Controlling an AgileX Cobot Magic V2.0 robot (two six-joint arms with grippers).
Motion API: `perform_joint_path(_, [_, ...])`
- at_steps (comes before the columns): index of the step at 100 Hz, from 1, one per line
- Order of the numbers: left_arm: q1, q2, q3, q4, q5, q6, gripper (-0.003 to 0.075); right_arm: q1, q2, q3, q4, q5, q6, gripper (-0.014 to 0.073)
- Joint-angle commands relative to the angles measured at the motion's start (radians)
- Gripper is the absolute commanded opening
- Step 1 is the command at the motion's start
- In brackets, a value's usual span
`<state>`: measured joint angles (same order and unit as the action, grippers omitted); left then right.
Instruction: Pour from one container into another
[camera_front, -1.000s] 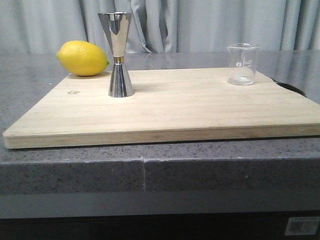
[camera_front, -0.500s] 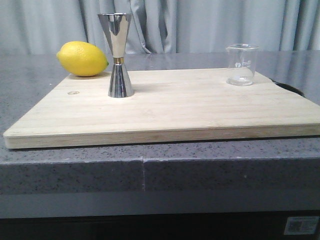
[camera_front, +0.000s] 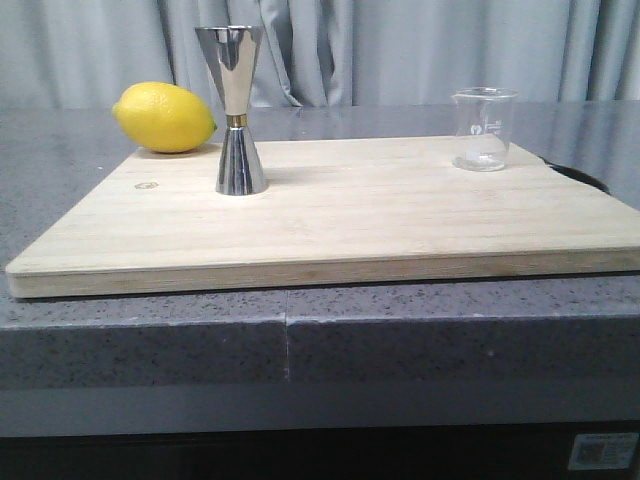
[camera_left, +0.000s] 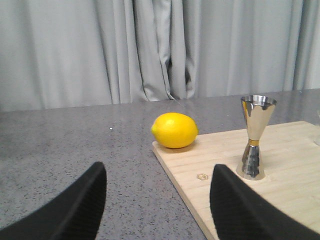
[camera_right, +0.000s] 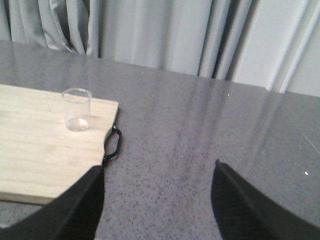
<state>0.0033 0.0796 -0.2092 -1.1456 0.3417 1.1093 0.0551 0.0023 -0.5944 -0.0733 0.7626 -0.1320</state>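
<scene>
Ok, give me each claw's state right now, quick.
Left claw: open, holding nothing, short of the jigger.
Right claw: open, holding nothing, off to the side of the beaker.

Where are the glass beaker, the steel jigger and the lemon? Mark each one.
glass beaker (camera_front: 485, 130), front view, middle of its clear wall.
steel jigger (camera_front: 240, 165), front view, lower cone below the gold band.
lemon (camera_front: 164, 117), front view, middle of its yellow skin.

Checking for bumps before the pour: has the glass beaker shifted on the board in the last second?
No. The beaker stands in the same spot near the cutting board's far right corner, upright, at the same gap from the jigger.
</scene>
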Motion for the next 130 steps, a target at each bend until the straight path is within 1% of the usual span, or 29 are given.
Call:
perform_joint_path(1, [0.002,0.009,-0.026,-0.030,-0.069,-0.012,0.0368,-0.006,0.014,0.010,0.004,-0.179,0.002,0.0391])
perform_joint_path(8, [0.002,0.009,-0.026,-0.030,-0.069,-0.012,0.0304,-0.006,0.014,0.018,0.004,-0.194,0.002,0.0326])
perform_joint_path(18, [0.002,0.009,-0.026,-0.030,-0.065,-0.012,0.0198,-0.006,0.014,0.020,0.004,-0.178,0.002,0.0186])
perform_joint_path(29, [0.002,0.009,-0.026,-0.030,-0.065,-0.012,0.0103,-0.006,0.014,0.020,0.004,-0.167,0.002,0.0047])
perform_joint_path(36, [0.002,0.009,-0.026,-0.032,-0.065,-0.012,0.0044,-0.006,0.014,0.020,0.004,-0.167,0.002,-0.0013])
perform_joint_path(43, [0.002,0.009,-0.026,-0.032,-0.065,-0.012,-0.0008,-0.006,0.014,0.020,0.004,-0.167,0.002,-0.0050])
perform_joint_path(45, [0.002,0.009,-0.026,-0.032,-0.065,-0.012,-0.0020,-0.006,0.014,0.020,0.004,-0.165,0.002,-0.0054])
perform_joint_path(130, [0.002,0.009,-0.026,-0.034,-0.063,-0.012,-0.0018,-0.006,0.014,0.020,0.004,-0.163,0.002,-0.0058])
